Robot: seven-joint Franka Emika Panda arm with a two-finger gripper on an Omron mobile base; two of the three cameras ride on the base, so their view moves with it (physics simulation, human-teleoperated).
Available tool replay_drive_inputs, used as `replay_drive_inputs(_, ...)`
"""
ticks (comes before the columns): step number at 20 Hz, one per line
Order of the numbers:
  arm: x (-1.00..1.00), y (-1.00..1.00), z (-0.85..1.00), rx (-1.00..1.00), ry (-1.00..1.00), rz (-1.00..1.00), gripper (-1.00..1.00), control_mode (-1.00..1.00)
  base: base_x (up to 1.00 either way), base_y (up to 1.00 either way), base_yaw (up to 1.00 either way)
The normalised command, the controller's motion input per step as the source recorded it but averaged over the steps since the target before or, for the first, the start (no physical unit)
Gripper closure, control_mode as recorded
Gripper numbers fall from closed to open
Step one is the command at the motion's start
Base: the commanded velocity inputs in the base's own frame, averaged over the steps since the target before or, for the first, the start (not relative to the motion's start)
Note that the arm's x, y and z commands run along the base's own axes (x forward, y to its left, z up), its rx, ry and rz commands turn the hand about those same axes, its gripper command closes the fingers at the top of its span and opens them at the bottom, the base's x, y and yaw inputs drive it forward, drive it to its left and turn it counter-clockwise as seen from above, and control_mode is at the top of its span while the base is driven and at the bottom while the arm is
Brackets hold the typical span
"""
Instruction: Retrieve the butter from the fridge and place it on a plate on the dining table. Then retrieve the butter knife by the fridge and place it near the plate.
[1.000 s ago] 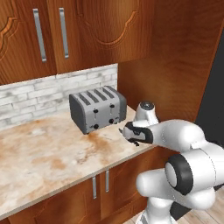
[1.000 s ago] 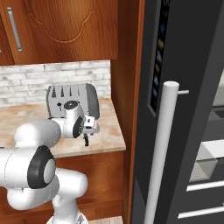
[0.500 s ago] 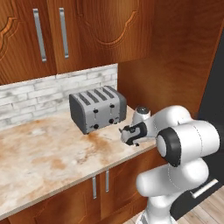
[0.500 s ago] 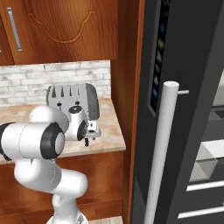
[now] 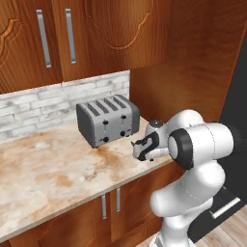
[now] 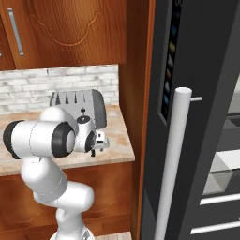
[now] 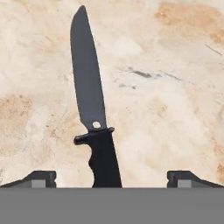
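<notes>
The butter knife (image 7: 91,105), slim and all black, lies flat on the beige marble counter, its blade pointing away from the hand. My gripper (image 7: 111,178) hangs just above its handle, open, one fingertip (image 7: 40,178) on each side and apart from the knife. From the base, the gripper (image 5: 142,149) sits low over the counter's right end, in front of the toaster, and the gripper (image 6: 98,145) is close to the wood panel beside the fridge (image 6: 201,84). The butter, the plate and the dining table are out of view.
A grey four-slot toaster (image 5: 107,119) stands on the counter (image 5: 48,169) just behind the hand. Wooden cabinets hang above. The fridge's long white bar handle (image 6: 173,164) rises to the right, with a wood side panel (image 6: 140,117) between counter and fridge.
The arm's elbow and upper links have swung round above the hand. The hand itself has dipped slightly towards the counter. The jaws stay wide apart.
</notes>
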Motion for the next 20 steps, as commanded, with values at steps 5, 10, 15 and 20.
replay_drive_inputs(5, 0.06, 0.03, -0.27, 0.01, 0.07, 0.0, 1.0, -1.0, 0.0, 0.0, 0.0)
replay_drive_inputs(10, 0.01, 0.05, -0.2, 0.0, 0.05, 0.0, 1.0, -1.0, 0.0, 0.0, 0.0)
replay_drive_inputs(15, -0.02, 0.1, 0.0, 0.0, 0.0, -0.02, 1.0, -1.0, 0.0, 0.0, 0.0)
replay_drive_inputs(20, -0.04, 0.02, 0.05, 0.07, 0.0, -0.09, 1.0, -1.0, 0.0, 0.0, 0.0)
